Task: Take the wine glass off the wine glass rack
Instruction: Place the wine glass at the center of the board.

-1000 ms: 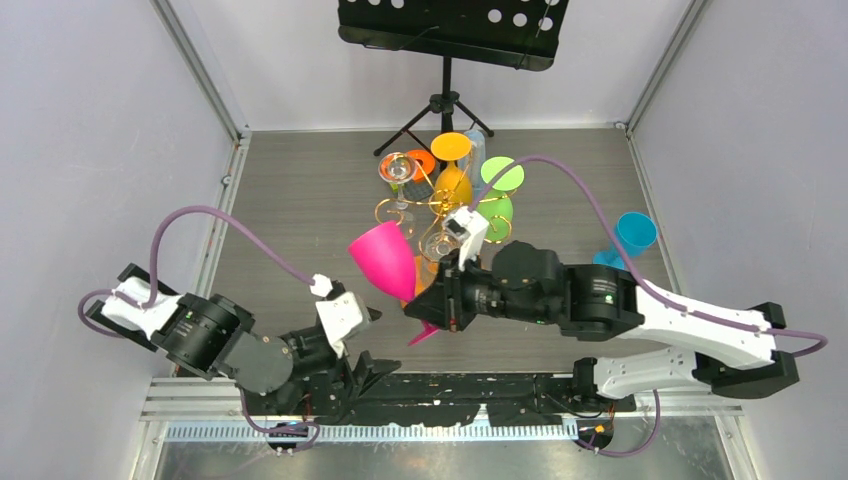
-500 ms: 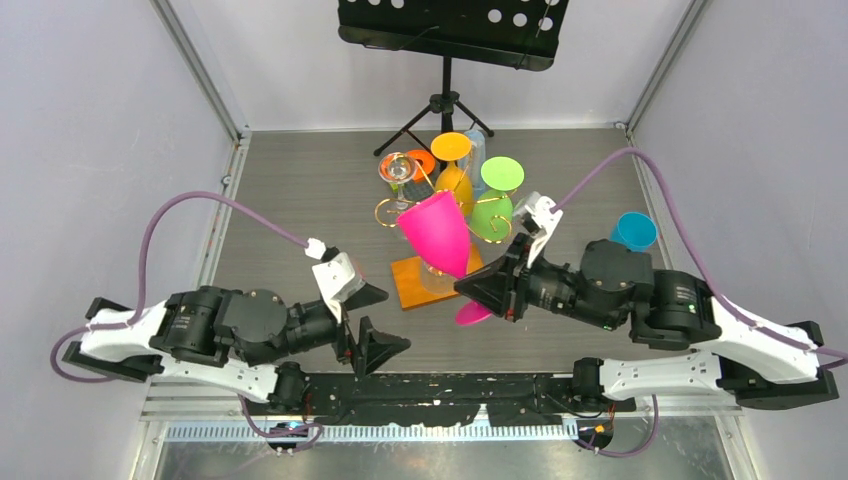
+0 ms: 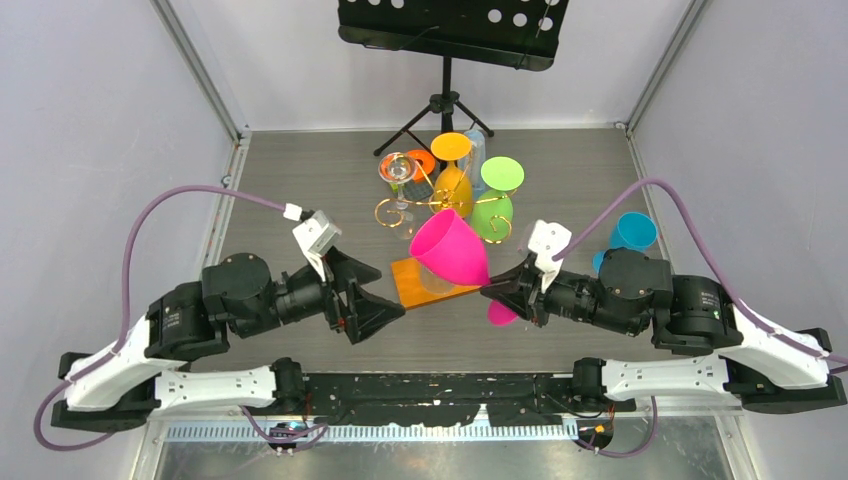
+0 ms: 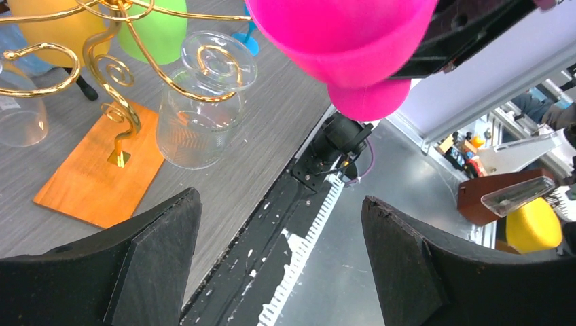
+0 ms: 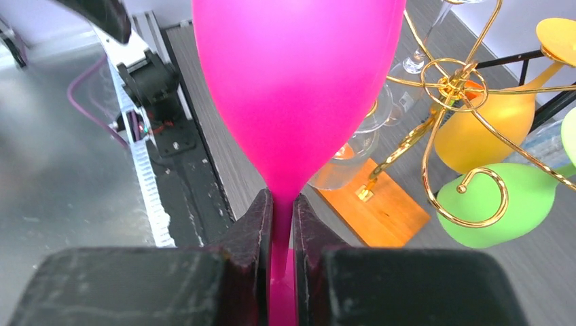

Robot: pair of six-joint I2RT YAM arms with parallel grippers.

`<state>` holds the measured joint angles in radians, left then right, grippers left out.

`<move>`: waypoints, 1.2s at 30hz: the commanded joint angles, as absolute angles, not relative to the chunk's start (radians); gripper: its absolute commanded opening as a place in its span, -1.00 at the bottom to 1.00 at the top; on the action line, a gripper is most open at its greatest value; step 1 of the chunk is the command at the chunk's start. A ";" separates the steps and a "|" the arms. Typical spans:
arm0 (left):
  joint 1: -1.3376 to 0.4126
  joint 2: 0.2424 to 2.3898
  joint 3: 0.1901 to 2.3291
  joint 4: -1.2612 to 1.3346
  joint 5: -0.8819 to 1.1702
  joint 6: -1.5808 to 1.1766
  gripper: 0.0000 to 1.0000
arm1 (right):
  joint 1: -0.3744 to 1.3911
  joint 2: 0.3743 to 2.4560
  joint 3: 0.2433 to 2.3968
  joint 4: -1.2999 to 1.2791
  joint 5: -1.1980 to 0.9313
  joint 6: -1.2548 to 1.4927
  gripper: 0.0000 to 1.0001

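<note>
The R gripper (image 3: 497, 290) is clamping its two fingers tight on the stem of the pink wine glass (image 3: 450, 248), just under the bowl; the R wrist cam is showing the pads pinching the stem w/ no gap (image 5: 278, 204). The glass is hanging in the air, clear of the wine glass rack (image 3: 430, 205), tilting w/ its open mouth toward the far left and its round foot toward the near edge. From above, the bowl is overlapping the far-right part of the rack's orange wooden base (image 3: 420, 280). The L gripper (image 3: 388, 290) is hovering near the base's left side w/ its fingers spread wide apart and nothing btwn them; its own cam is looking past both black fingers (image 4: 280, 204) at the table edge and the pink bowl overhead. On the gold wire arms a yellow glass (image 3: 452, 180), a green glass (image 3: 495, 210) and a clear glass (image 4: 200, 109) are hanging upside down. A teal glass (image 3: 633, 232) is sitting on the table to the right, well apart from the rack. A black music stand (image 3: 445, 30) is standing at the back.
</note>
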<state>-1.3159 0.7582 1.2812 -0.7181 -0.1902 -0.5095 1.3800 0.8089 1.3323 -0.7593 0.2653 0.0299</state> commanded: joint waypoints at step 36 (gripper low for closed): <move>-0.754 0.696 1.204 -0.778 0.398 -0.813 0.48 | 1.416 0.967 1.401 -0.695 0.102 -0.432 -0.88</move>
